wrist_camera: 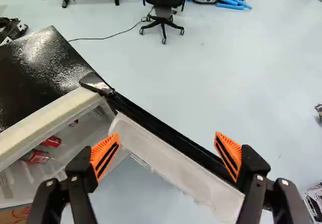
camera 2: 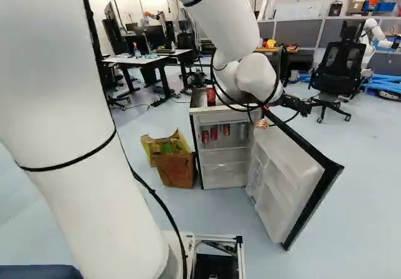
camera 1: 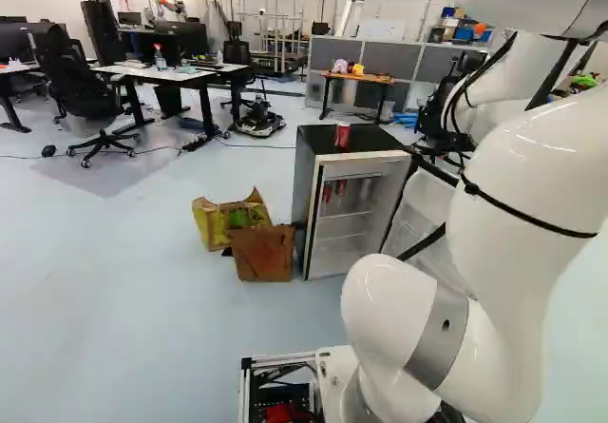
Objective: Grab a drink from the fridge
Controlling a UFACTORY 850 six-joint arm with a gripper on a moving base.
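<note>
The mini fridge (camera 1: 304, 181) already has its door (camera 2: 282, 172) open; grabbing remains, with red cans (wrist_camera: 36, 156) inside at the gripper's (wrist_camera: 167, 152) 9 o'clock. Its fingers stand apart, perhaps just off the door, whose edge likely wants extra room toward 1 o'clock.

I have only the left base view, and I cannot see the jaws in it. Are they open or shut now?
Observer: They are open. In the wrist view the jaws stand well apart, with nothing gripped.

Operator: Thank you. In the fridge I can make out only two red cans. Is it possible that there is one more?

Observer: Yes. The right base view shows three red cans side by side in the fridge.
</note>
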